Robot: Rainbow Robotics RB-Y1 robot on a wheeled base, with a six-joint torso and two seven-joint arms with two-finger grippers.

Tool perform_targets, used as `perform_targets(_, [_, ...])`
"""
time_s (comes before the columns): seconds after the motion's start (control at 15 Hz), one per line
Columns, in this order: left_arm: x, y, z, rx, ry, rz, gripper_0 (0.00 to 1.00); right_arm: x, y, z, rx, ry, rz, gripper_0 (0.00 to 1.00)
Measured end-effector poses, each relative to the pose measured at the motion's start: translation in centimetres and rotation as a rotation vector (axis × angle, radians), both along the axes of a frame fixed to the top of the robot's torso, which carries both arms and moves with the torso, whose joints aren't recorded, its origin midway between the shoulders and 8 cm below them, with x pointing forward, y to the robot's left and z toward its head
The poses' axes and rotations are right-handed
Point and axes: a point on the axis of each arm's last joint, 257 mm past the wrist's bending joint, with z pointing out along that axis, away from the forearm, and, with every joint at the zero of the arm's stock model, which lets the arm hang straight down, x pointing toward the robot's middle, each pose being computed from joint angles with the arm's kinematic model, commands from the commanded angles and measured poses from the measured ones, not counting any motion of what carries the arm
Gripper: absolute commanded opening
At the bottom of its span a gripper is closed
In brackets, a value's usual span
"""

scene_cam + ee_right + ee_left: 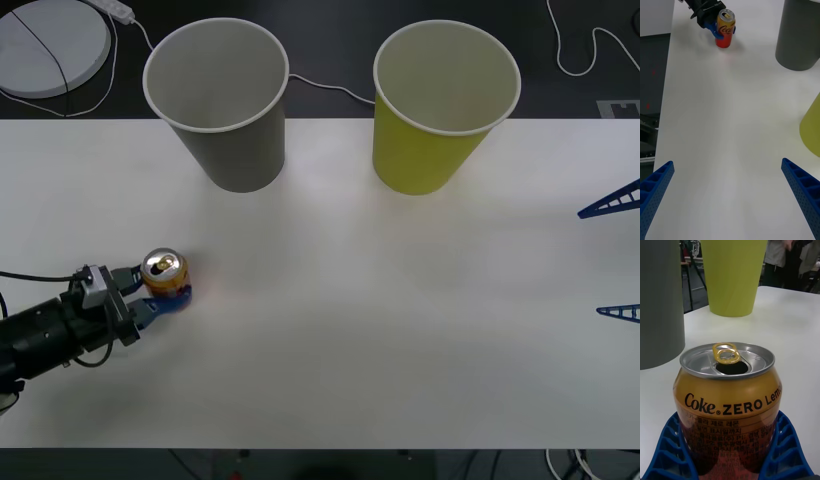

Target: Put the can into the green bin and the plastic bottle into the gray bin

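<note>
The can point(163, 272) point(725, 28) point(728, 405), orange and red with a silver top, stands upright on the white table point(350, 300) at the front left. My left gripper point(165, 284) point(728, 459) is shut on it, one blue finger hugging each side. The gray bin point(230, 140) point(799, 33) point(658, 303) stands at the back left. To its right stands the green bin point(425, 150) point(813, 129) point(733, 273). My right gripper point(615, 258) point(730, 198) hangs open at the right edge, holding nothing. The plastic bottle is out of view.
A white round disc point(50, 45) and white cables point(325, 88) lie on the dark floor beyond the table's far edge. Bare tabletop stretches between the can and both bins.
</note>
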Motion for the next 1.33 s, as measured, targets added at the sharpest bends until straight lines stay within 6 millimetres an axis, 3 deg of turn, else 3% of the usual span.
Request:
perform_targets(0.27, [-0.2,1.1,2.1,0.024,0.071,-0.052,0.00,0.0,0.0,0.0,0.000,0.000,0.000,1.00])
perform_targets(0.53, [0.0,3.8,4.4,0.165,0.135,-0.077,0.00,0.0,0.0,0.0,0.000,0.000,0.000,1.00])
perform_targets(0.87, [0.1,5.9,8.7,0.315,0.230,-0.088,0.00,0.0,0.0,0.0,0.000,0.000,0.000,1.00])
perform_targets(1.33, [-2.0,5.1,15.8,0.456,0.399,-0.088,0.00,0.0,0.0,0.0,0.000,0.000,0.000,1.00])
